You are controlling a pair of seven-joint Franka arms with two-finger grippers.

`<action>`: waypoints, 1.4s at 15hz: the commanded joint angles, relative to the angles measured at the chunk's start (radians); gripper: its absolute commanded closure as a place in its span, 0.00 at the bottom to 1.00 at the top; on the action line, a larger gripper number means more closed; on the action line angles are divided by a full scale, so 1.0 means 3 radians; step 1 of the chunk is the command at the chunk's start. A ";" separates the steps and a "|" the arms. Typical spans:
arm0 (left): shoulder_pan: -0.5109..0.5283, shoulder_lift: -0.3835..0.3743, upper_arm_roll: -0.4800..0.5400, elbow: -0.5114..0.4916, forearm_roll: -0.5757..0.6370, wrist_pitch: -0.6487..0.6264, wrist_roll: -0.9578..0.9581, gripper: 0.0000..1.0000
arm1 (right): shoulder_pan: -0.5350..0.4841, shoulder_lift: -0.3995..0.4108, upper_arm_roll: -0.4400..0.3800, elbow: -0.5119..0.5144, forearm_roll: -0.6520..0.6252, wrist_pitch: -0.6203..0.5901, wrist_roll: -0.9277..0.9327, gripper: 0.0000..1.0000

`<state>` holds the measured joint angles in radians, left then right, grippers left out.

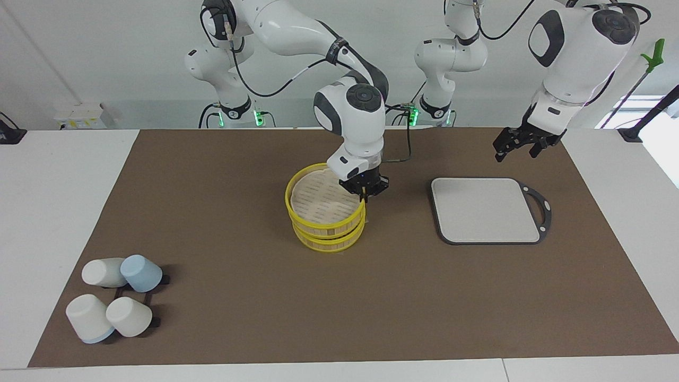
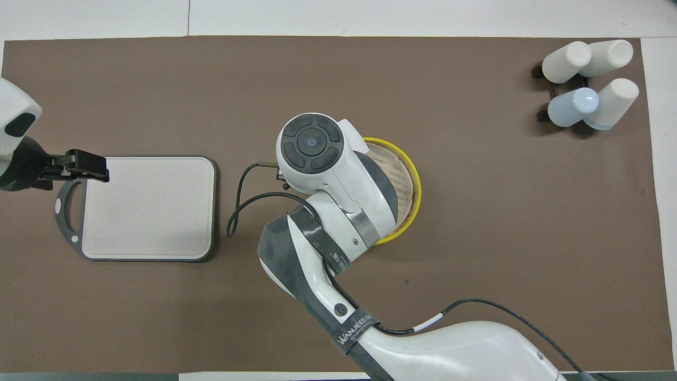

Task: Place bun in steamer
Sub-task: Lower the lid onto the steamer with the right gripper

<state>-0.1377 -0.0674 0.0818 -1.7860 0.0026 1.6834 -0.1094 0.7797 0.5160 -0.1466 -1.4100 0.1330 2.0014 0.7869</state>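
Observation:
The steamer stands mid-mat with its pale-woven top tier stacked squarely on the base. The bun is hidden under that tier. My right gripper is shut on the top tier's yellow rim, on the side toward the left arm's end. In the overhead view the right arm's wrist covers the gripper, and only part of the steamer shows. My left gripper hangs open and empty in the air over the handle end of the grey board. The overhead view shows the left gripper there too.
The grey board with its black ring handle lies toward the left arm's end. Several white and blue cups lie on a black rack at the right arm's end, farthest from the robots; the overhead view shows these cups too.

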 commanded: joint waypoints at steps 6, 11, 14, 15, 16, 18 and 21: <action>0.0055 0.0102 -0.0017 0.0200 -0.0014 -0.0196 0.0063 0.00 | -0.0002 -0.0227 -0.0002 -0.0469 0.0073 0.0358 -0.0082 1.00; 0.0132 0.0143 -0.0073 0.0323 -0.0075 -0.0196 0.0063 0.00 | 0.0009 -0.0263 -0.0002 -0.0587 0.0073 0.0512 -0.0077 1.00; 0.0132 0.0122 -0.0073 0.0329 -0.0085 -0.0196 0.0068 0.00 | 0.0004 -0.0176 -0.0002 -0.0567 0.0073 0.0711 -0.0077 1.00; 0.0122 0.0117 -0.0073 0.0329 -0.0085 -0.0191 0.0073 0.00 | 0.0004 -0.0156 -0.0002 -0.0541 0.0073 0.0743 -0.0077 1.00; 0.0111 0.0107 -0.0068 0.0329 -0.0085 -0.0191 0.0068 0.00 | 0.0014 -0.0090 -0.0002 -0.0496 0.0073 0.0758 -0.0077 1.00; 0.0101 0.0102 -0.0063 0.0334 -0.0080 -0.0191 0.0068 0.00 | 0.0004 -0.0058 -0.0002 -0.0429 0.0068 0.0728 -0.0082 1.00; 0.0106 0.0092 -0.0053 0.0334 -0.0085 -0.0186 0.0078 0.00 | -0.0012 -0.0058 -0.0002 -0.0429 0.0073 0.0753 -0.0082 1.00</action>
<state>-0.1187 -0.0414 0.0698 -1.7062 -0.0074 1.6524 -0.1067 0.7830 0.4782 -0.1452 -1.5463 0.1348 2.1889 0.7870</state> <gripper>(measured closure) 0.000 0.907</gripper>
